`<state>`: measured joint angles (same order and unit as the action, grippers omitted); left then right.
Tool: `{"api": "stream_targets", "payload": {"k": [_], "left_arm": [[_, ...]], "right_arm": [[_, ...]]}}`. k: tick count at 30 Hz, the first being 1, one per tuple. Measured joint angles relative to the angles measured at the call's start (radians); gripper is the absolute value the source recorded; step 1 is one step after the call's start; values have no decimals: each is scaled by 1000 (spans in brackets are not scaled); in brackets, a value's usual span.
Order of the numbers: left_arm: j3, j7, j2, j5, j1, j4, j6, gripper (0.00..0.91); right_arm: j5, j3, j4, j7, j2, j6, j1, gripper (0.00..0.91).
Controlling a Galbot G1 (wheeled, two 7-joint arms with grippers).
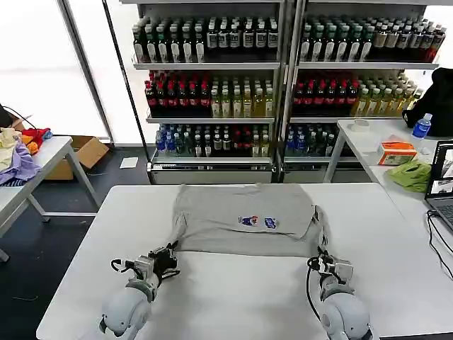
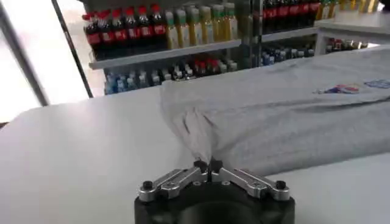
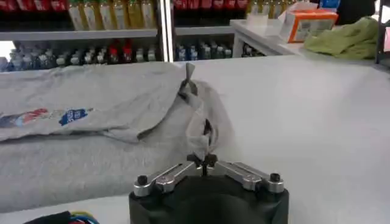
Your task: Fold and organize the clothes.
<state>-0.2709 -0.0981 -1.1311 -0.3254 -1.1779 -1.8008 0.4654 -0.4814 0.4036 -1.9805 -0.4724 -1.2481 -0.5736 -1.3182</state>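
Nearest the head camera, both end effectors sit low over the shirt's near edge. The left end effector [image 1: 167,256] has its fingers pinched together on the near left corner of the grey shirt [image 1: 244,219]; in the left wrist view the tips [image 2: 208,165] meet on a tuck of cloth at the hem. The right end effector [image 1: 320,263] is likewise closed, its tips [image 3: 202,161] nipping the bunched fabric of the near right corner.

Outward from there, the shirt lies across the middle of the white tabletop [image 1: 233,304], already partly folded, with its small printed motif [image 1: 256,222] facing up and a flap laid diagonally over the right side.

The step in hand looks like a drag of the shirt toward the table's near edge. To do it well, both corners should stay low and level, and travel at a matched pace so the shirt slides straight. The right grip holds a crumpled wad, so it may drag the flap askew; keeping light tension between the two corners should help.
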Motion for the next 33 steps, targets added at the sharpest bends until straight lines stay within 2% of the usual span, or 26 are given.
{"api": "stream_targets", "payload": {"k": [8,16,17,18,19,20,21,22,33], "left_arm": [[-31,-26,44,11,-119,-152,9,10],[-78,-56,90,20,-294,-320,18,10],[-85,-59,96,20,-314,-338,19,10],[-93,-62,103,20,-338,-359,22,10],[-101,-65,110,20,-359,-375,24,0],[-107,-68,114,22,-378,-389,25,10],[-113,-71,117,24,-401,-405,27,252],[-118,-72,120,27,-420,-418,28,907],[-138,-75,114,52,-564,-509,55,907]], "right_arm": [[30,1,-157,-37,1,14,-150,0],[66,7,-306,-114,34,17,-339,0],[71,9,-322,-124,39,16,-364,514],[75,12,-336,-132,44,15,-385,846],[79,14,-348,-139,47,15,-405,907],[83,14,-359,-145,50,14,-425,907],[87,13,-368,-152,52,13,-446,907],[91,12,-375,-158,53,11,-463,907],[145,5,-460,-217,44,20,-606,907]]}}
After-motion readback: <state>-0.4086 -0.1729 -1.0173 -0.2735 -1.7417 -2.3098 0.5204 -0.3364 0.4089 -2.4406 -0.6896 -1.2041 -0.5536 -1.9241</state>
